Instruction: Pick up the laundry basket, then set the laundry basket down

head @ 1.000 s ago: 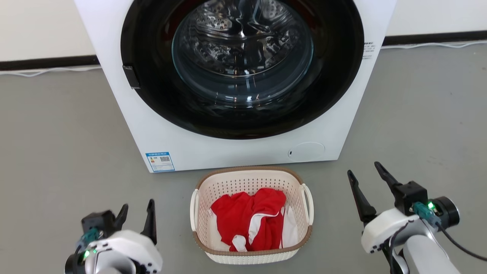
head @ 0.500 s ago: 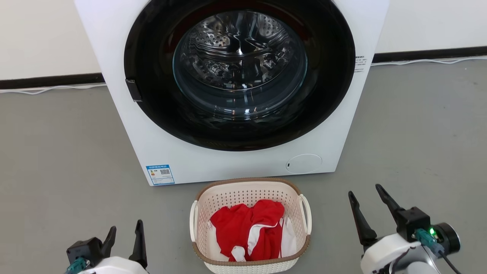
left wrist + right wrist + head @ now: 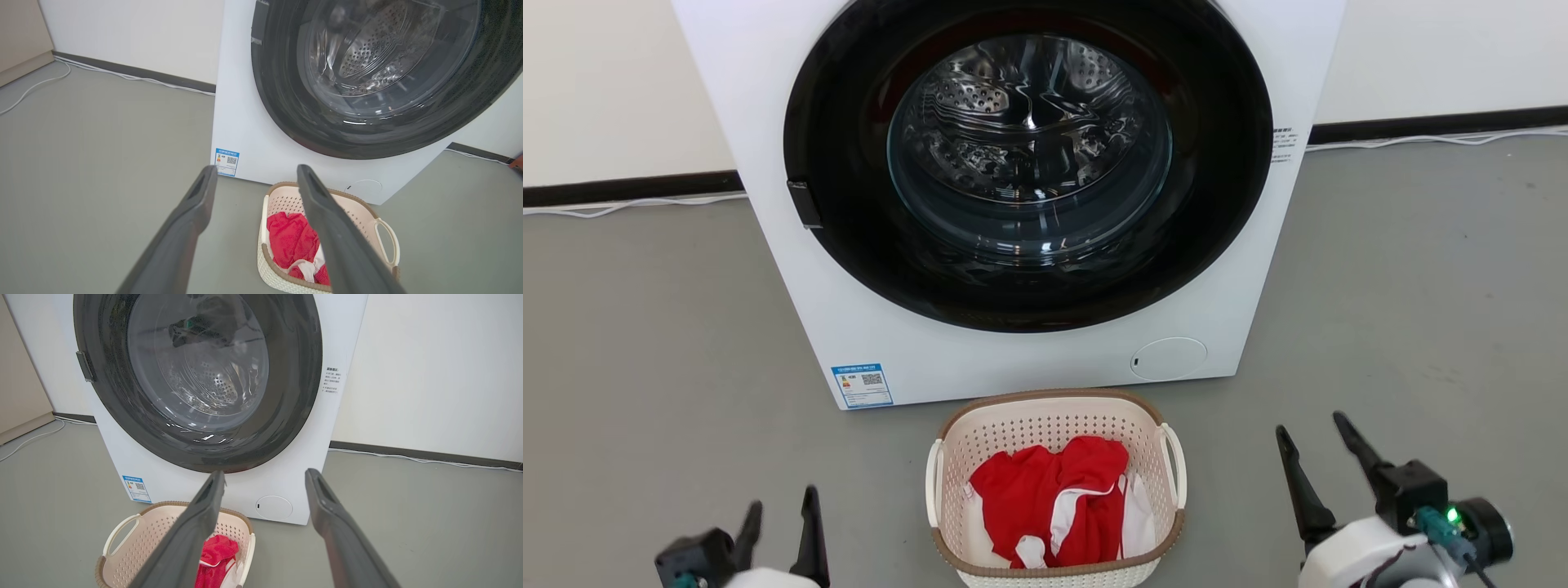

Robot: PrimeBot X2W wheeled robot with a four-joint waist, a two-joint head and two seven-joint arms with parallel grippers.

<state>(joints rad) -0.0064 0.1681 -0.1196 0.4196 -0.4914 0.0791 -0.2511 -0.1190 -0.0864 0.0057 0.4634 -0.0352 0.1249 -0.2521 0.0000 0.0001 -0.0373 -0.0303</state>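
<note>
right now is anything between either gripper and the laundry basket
Nothing visible: only grey floor lies between the left gripper and the laundry basket, and between the right gripper and it. Both grippers are open.

White washing machine (image 3: 1013,188), red garment (image 3: 1045,498), grey floor (image 3: 645,327)

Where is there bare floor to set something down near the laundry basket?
Bare floor lies left of the laundry basket up to the left gripper, and right of it up to the right gripper. Crowded: behind the basket, where the washing machine stands close.
</note>
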